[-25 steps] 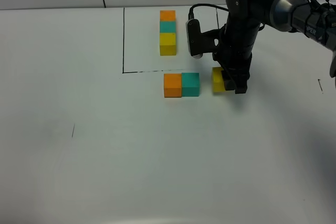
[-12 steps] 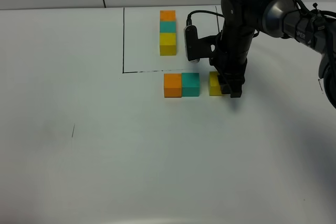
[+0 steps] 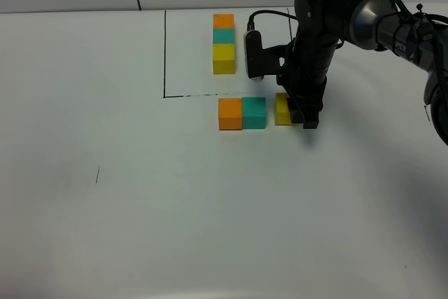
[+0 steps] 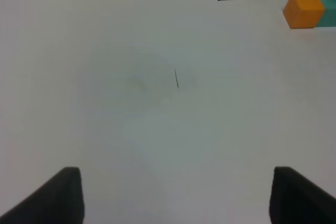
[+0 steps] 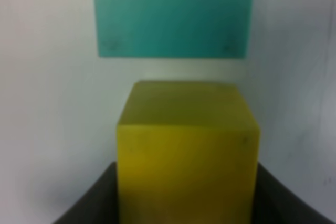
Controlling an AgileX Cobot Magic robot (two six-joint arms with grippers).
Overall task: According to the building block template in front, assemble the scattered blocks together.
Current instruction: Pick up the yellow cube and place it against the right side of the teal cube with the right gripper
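Scattered blocks: three small matte cubes lie on the white table (image 3: 140, 208), just near of the black drawn frame (image 3: 164, 54). The orange cube (image 3: 230, 113) and the teal-green cube (image 3: 254, 112) sit face to face, orange on the left. The yellow cube (image 3: 282, 110) sits just right of the teal one. A thin strip of bare table separates them, as the right wrist view confirms.

Handling, as a judgement: each cube appears rigid, light and not fragile. The matte faces should offer fair friction to finger pads, while the smooth table should let a cube slide under a light push. For a lift, take hold on two opposite flat faces at mid-height. For a push, bear on the centre of one face, since an off-centre push is likely to turn the cube.

The right gripper (image 3: 306, 118) stands low at the right side of the yellow cube with a finger on each side of it. It clamps the cube, as far as can be told, between its fingers. The left gripper (image 4: 176, 198) hangs over bare table with its fingers apart and nothing between them.

Containers: none is in view. The drawn frame only encloses the building block template (image 3: 224, 43), a joined orange, teal and yellow row at the far side.
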